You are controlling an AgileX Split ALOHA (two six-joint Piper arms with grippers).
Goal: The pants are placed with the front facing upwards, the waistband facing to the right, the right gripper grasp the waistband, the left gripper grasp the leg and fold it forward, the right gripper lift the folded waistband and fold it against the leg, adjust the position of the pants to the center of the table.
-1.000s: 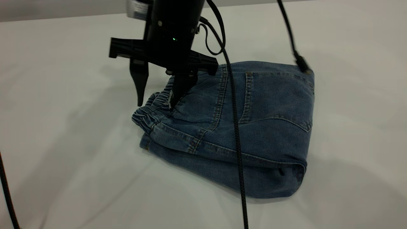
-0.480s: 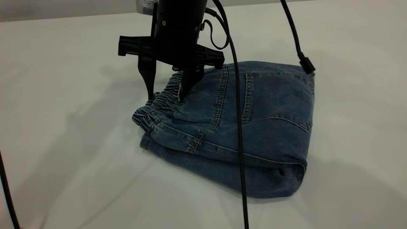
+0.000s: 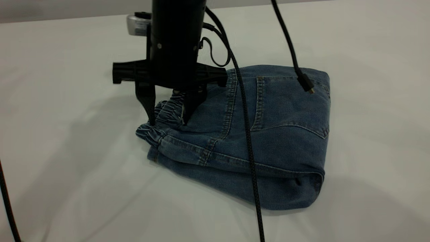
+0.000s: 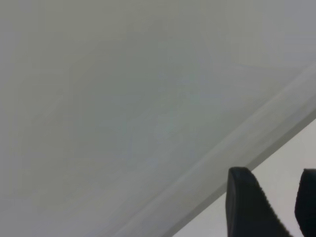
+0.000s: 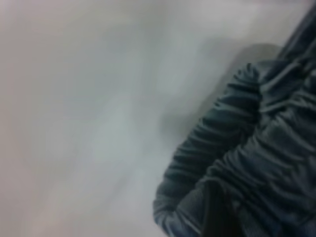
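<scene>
The pants (image 3: 275,134) lie folded into a compact blue denim bundle on the table (image 3: 67,174), a back pocket on top. The gathered waistband (image 3: 164,112) forms the bundle's left end. My right gripper (image 3: 168,121) points straight down over it, open, with one finger on each side of the ruched band and the tips down at the cloth. In the right wrist view the waistband (image 5: 237,148) fills the right side, with one dark finger (image 5: 217,215) against it. My left gripper (image 4: 284,207) is away from the pants, open over the bare table (image 4: 123,123) by its edge.
A black braided cable (image 3: 250,151) hangs across the pants. A second cable ends in a loose plug (image 3: 306,84) above the pocket. Another cable (image 3: 6,201) runs along the left border. White table surrounds the bundle on all sides.
The right gripper lifted and shifted right, then came back left and down so its open fingers now straddle the waistband. The waistband end has slid slightly left.
</scene>
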